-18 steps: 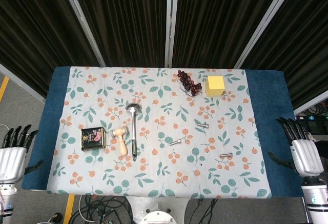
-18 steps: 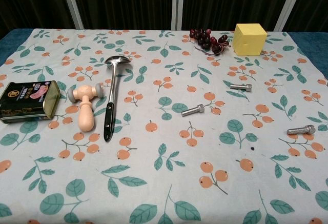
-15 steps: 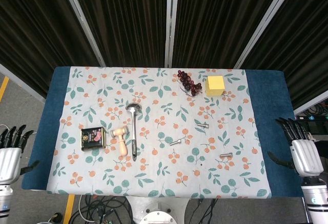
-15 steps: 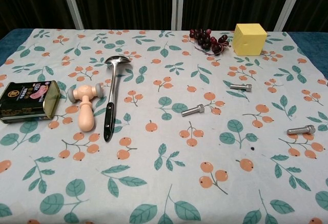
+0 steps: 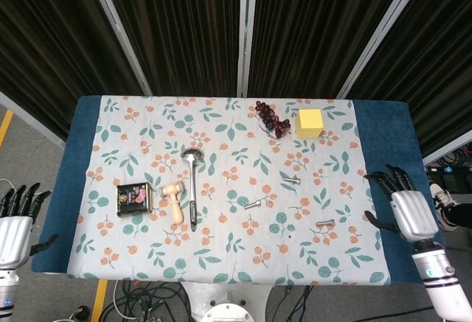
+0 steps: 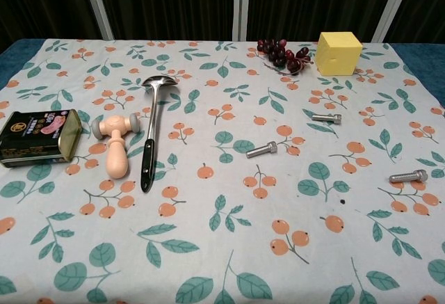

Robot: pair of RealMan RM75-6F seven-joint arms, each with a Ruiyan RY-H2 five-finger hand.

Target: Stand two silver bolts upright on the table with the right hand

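Currently the right hand hovers over the table's right edge, fingers spread, holding nothing. Three silver bolts lie flat on the floral tablecloth: a middle bolt near the table centre, a far bolt toward the yellow block, and a near-right bolt closest to the right hand. The left hand is beyond the left edge, fingers apart, empty.

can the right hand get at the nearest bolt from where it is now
Probably yes. The right hand is open at the table's right edge, and the bolt lies flat just inboard of it, with only bare cloth between them.
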